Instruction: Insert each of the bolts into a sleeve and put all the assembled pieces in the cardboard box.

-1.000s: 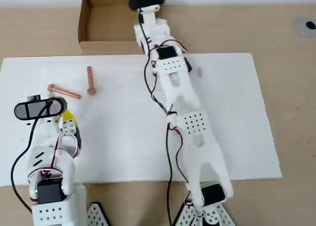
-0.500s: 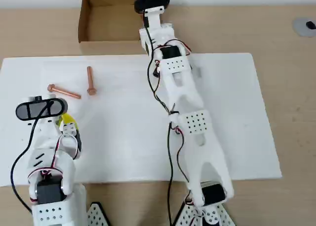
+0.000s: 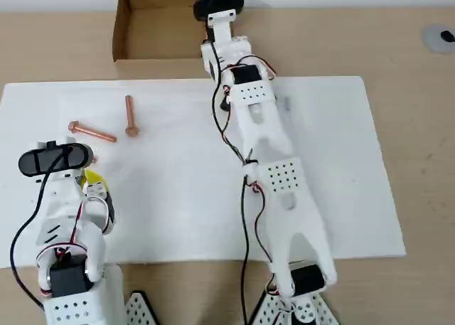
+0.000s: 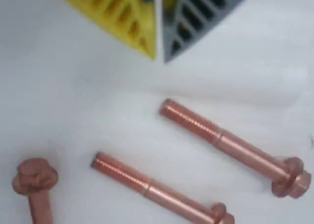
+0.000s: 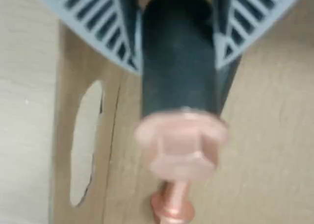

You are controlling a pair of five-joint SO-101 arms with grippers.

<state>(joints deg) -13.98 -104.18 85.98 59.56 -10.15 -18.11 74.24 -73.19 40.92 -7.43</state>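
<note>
Over the floor of the cardboard box [image 5: 274, 150] my right gripper [image 5: 177, 62] is shut on a black sleeve [image 5: 176, 33] with a copper bolt's head [image 5: 181, 140] at its end. Another copper bolt end [image 5: 171, 209] shows just beyond it. In the high view the right arm [image 3: 259, 126] stretches up to the cardboard box [image 3: 118, 26]. Three bare copper bolts [image 3: 92, 131] [image 3: 130, 115] lie on the white mat. My left gripper [image 4: 159, 52] hangs shut and empty just short of two bolts [image 4: 230, 145] [image 4: 157, 189]; a third bolt's head [image 4: 34, 177] lies beside them.
The white mat [image 3: 185, 197] covers most of the table between the arms. The box stands at the back left, just beyond the mat's far edge. A small dark object [image 3: 441, 37] sits at the table's far right.
The right arm's wrist has shifted slightly right at the box. The left arm's wrist has drawn back a little towards its base.
</note>
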